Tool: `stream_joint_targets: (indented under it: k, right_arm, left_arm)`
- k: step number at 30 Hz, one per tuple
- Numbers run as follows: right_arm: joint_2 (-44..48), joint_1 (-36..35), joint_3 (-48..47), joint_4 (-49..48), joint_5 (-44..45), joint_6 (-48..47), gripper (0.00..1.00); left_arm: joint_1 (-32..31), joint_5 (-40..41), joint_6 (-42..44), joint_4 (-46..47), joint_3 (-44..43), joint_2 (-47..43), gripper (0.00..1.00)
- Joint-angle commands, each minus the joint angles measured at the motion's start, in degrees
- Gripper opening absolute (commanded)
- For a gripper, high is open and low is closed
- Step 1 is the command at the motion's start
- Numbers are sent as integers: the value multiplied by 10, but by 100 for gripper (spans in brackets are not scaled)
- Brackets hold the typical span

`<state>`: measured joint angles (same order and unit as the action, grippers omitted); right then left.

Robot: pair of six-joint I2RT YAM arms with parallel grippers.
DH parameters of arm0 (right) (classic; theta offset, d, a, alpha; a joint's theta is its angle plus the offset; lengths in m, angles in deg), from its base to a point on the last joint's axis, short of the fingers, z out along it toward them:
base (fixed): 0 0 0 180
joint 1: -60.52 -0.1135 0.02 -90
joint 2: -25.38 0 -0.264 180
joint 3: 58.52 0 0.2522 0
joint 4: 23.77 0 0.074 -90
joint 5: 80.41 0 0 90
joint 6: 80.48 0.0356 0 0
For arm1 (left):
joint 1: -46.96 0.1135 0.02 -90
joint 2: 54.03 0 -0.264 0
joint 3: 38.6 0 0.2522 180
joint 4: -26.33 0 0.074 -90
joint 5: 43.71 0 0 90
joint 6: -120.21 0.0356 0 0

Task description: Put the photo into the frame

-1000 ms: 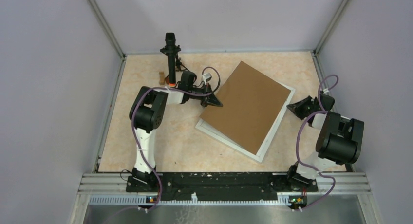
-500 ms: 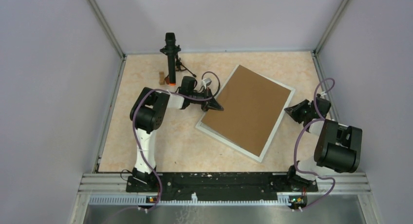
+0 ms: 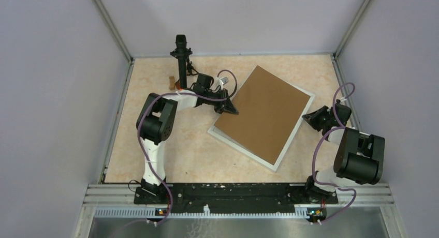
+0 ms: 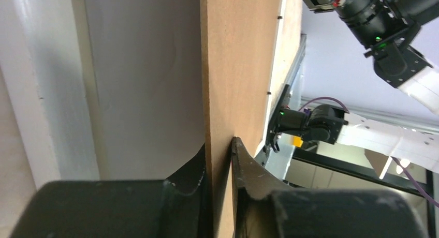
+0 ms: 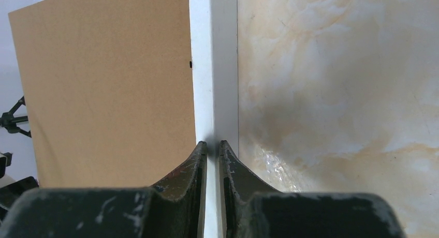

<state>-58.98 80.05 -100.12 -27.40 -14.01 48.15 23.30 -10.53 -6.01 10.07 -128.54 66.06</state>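
Covering the frame [image 3: 238,147], a cardboard sheet [image 3: 261,114] (left tool [image 3: 233,112] pinching its edge).

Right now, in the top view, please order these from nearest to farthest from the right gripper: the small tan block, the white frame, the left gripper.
1. White frame: its right rail sits between the right gripper's fingers.
2. Left gripper: across the frame, holding the brown cardboard sheet's left edge.
3. Small tan block: far left, beside the black stand.
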Motion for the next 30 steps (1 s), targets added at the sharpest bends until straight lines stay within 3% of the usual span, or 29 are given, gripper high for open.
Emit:
stream_joint_targets:
  k: [1, 13, 30]
  right_arm:
    - [-10, -36, 8, 44, -67, -11, 11]
    - [-9, -36, 10, 44, -69, -16, 10]
    - [-4, -36, 15, 44, -70, -21, 11]
  left_arm:
    - [-40, 134, 87, -74, -17, -10, 22]
    - [-65, 245, 153, -197, -84, -29, 50]
    - [-130, 408, 214, -285, -153, -19, 73]
